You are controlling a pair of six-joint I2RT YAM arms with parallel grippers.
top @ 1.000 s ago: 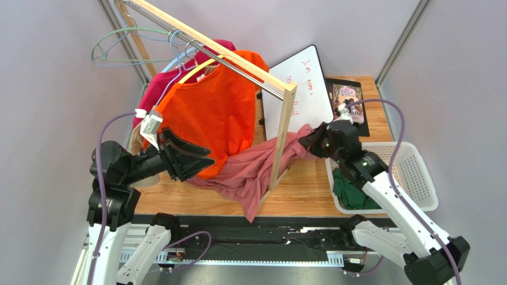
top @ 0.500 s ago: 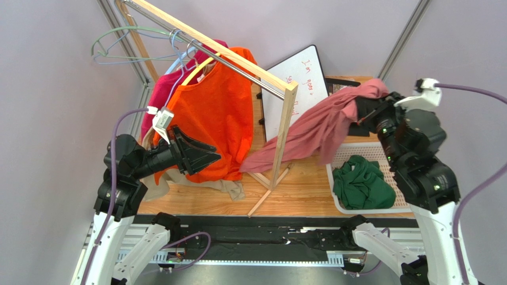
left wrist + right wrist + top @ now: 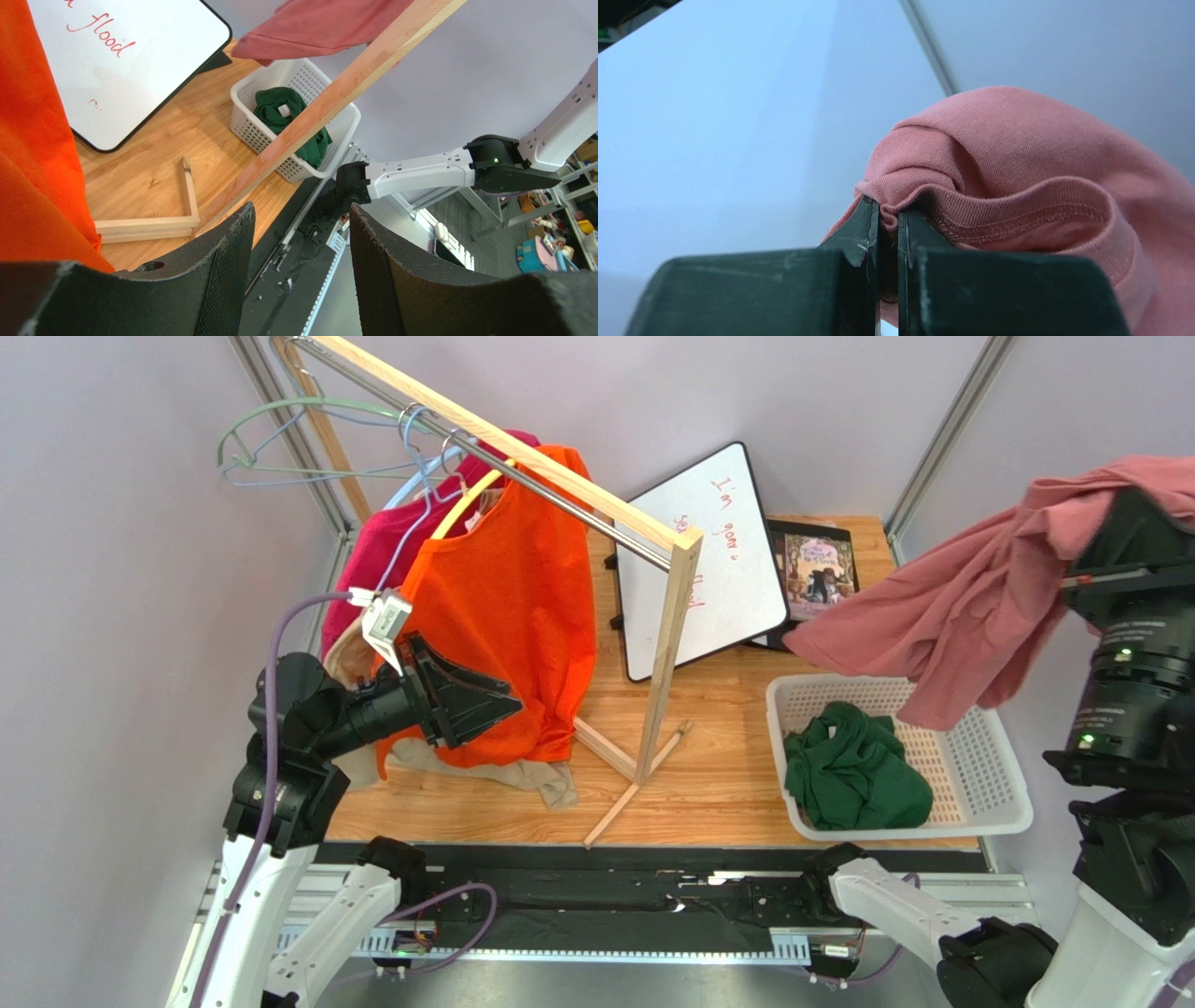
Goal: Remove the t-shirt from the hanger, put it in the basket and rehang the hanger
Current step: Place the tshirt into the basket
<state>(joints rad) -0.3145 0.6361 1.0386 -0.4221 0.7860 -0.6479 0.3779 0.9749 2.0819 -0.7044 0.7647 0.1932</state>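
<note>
My right gripper (image 3: 888, 210) is shut on a fold of the pink t-shirt (image 3: 968, 609) and holds it high at the right, hanging above the white basket (image 3: 982, 742). The shirt also fills the right part of the right wrist view (image 3: 1018, 182). My left gripper (image 3: 484, 711) is open and empty beside the lower hem of the orange t-shirt (image 3: 512, 602), which hangs on a yellow hanger (image 3: 470, 493) on the wooden rack's rail (image 3: 533, 455). In the left wrist view the open fingers (image 3: 224, 273) frame the table edge, with orange cloth (image 3: 35, 161) at the left.
A magenta shirt (image 3: 368, 546) hangs behind the orange one. Empty wire hangers (image 3: 281, 441) hang at the rail's left end. A green garment (image 3: 856, 770) lies in the basket. A whiteboard (image 3: 716, 560) and a framed picture (image 3: 821, 560) lean at the back. Beige cloth (image 3: 526, 777) lies under the rack.
My right gripper has lifted the pink t-shirt up and to the right, clear of the rack's post and off the table, to above the basket. The left gripper has hardly moved.
</note>
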